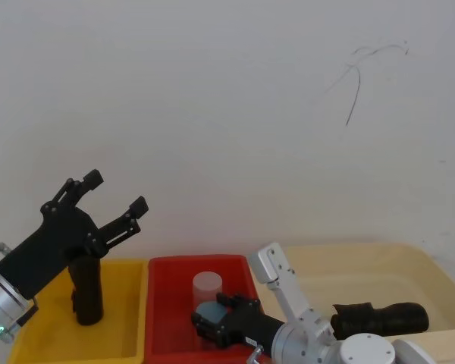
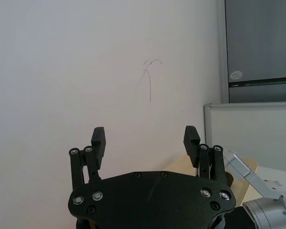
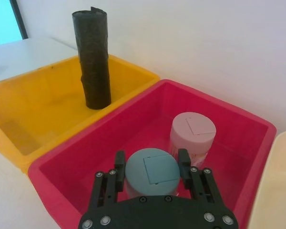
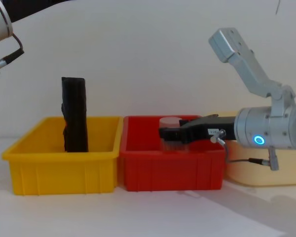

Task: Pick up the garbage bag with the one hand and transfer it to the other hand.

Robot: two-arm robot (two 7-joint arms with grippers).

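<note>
Right gripper (image 3: 151,164): low inside the red bin (image 3: 76,157), at its near side; fingers spread to either side of the blue-lidded jar (image 3: 151,171), one finger beside each flank of the lid. Whether the fingers touch the jar cannot be told.
Blue-lidded jar: upright in the red bin, between the right gripper's fingers.
Pink-lidded jar (image 3: 192,133): upright in the red bin, just behind the blue-lidded jar and close to it.
Red bin: middle of the row, touching the yellow bin (image 4: 59,168) on the robot's left and the cream bin (image 1: 364,262) on its right.
Garbage bag (image 4: 74,114): stands upright in the yellow bin, toward its far side, its top well above the bin wall; nothing grips it.
Black roll (image 1: 379,318): lies on its side in the cream bin, near the right arm.
Left gripper (image 1: 115,199): raised above the yellow bin and above the garbage bag, well apart from it, tilted up and forward toward the white wall (image 1: 227,114); fingers spread wide, nothing between them.
</note>
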